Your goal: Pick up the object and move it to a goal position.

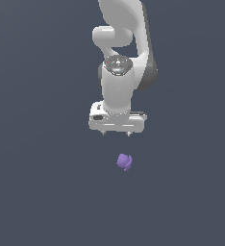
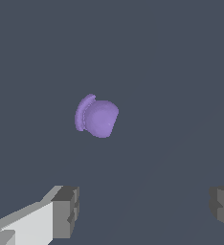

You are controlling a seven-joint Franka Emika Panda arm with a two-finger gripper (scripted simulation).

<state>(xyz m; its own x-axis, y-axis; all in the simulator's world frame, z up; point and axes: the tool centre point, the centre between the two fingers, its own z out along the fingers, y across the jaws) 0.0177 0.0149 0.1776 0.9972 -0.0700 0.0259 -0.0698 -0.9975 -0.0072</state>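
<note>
Wrist view: two grey finger pads are seen set wide apart, with only bare dark floor between them; nothing is held. The gripper is thus spread, and a white finger body is seen behind one pad. The object, a small purple lumpy blob with a flatter rim on one side, is seen clear of both pads and touched by neither.

Exterior view: the gripper is pointed straight down, its short fingertips just visible under the white hand. The object is found below the gripper, slightly toward the exterior view's right, apart from it. The white arm is seen rising behind the hand. The floor is uniformly dark grey-blue.
</note>
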